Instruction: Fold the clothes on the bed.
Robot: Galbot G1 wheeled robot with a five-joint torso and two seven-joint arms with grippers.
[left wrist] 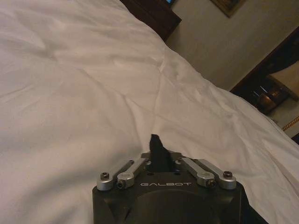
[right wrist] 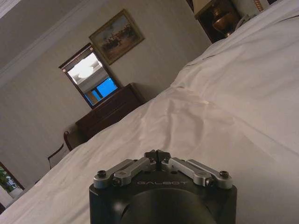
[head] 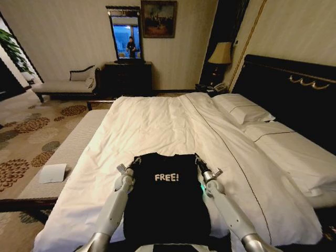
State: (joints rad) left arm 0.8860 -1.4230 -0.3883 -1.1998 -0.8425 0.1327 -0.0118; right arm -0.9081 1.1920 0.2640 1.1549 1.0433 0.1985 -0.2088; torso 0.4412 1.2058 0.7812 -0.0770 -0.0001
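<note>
Head view: my left tool (head: 132, 164) and right tool (head: 200, 161) are both raised at the near edge of the bed (head: 173, 126), the right clenched on a top corner of the black T-shirt (head: 166, 202), the left still closing on the other. The shirt lies flat on the bed between my two arms, with the white "FREE!" lettering (head: 166, 177) upright and facing the camera. The shirt's top edge runs straight from one tool to the other; its lower part lies between my forearms. Behind it the white duvet (head: 157, 131) lies flat with light creases. Two white pillows (head: 252, 113) sit at the far right against the dark headboard (head: 294, 89). A pale bench (head: 68, 152) runs along the left of the bed with a small white card (head: 52, 173) on it. Far off: a dark dresser (head: 127, 79) under a mirror (head: 126, 34), a framed painting (head: 158, 18), a chaise (head: 68, 84) at far left, a lamp (head: 221, 54) near the headboard.

Left wrist view: my left tool (left wrist: 160, 156) is still closing, a peak of black T-shirt fabric (left wrist: 156, 145) sticking up between the fingers. White duvet (left wrist: 93, 93) beyond.

Right wrist view: my right tool (right wrist: 158, 156) is clenched, fingers (right wrist: 150, 154) pressed together with a bit of dark fabric at the tips. White duvet (right wrist: 210, 116) beyond, dresser (right wrist: 110, 112), mirror (right wrist: 91, 74) and painting (right wrist: 117, 36) on the far wall.
</note>
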